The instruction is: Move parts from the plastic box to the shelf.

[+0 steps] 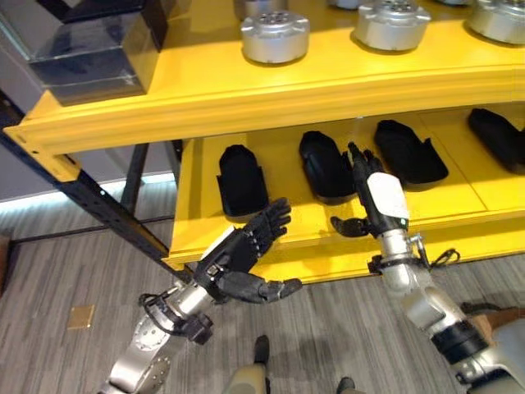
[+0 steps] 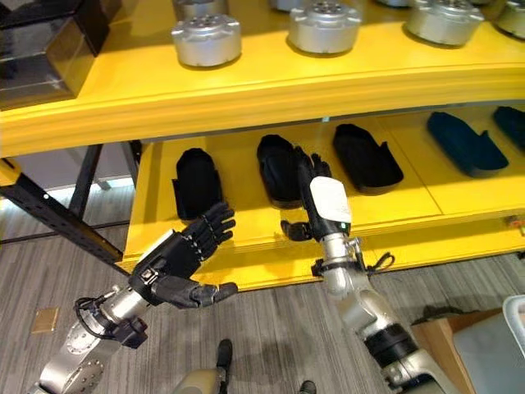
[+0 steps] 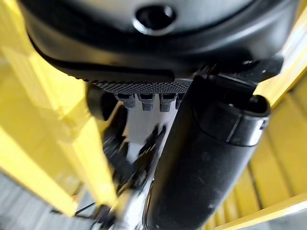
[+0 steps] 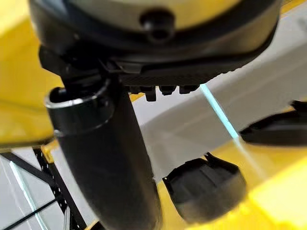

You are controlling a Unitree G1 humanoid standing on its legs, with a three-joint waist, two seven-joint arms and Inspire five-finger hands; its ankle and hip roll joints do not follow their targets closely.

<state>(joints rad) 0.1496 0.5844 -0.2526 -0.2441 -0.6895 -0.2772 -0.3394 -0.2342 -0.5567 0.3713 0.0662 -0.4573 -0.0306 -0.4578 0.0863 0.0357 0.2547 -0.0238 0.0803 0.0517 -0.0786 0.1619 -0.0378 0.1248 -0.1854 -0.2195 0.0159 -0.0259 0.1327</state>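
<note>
Across the middle of the frame runs a yellow painted metal shelf (image 1: pixel 271 98) with two levels. The upper level carries a row of round silver-grey machined metal parts (image 1: pixel 275 34), with a dark box-like unit (image 1: pixel 90 45) at the upper left. On the lower level five black moulded plastic parts (image 1: pixel 242 180) lie in a row, each apart from its neighbours, running from the centre of the frame out to the right edge. The robot's right hand (image 1: pixel 373 193) reaches up from the lower right with straight, relaxed fingers, holding nothing; its fingertips lie over the gap between the second and third black parts, though I cannot tell whether they touch the shelf. The left hand (image 1: pixel 246 246) hovers at the lower centre in front of the shelf's lower edge, fingers straight and thumb out, also empty. At the lower right corner of the right eye view a pale plastic box (image 2: pixel 517 316) just pokes in; its contents are hidden. To my eye several parts are already placed and no part is in hand, so the next step would be going back to the box, if any remain there.
</note>
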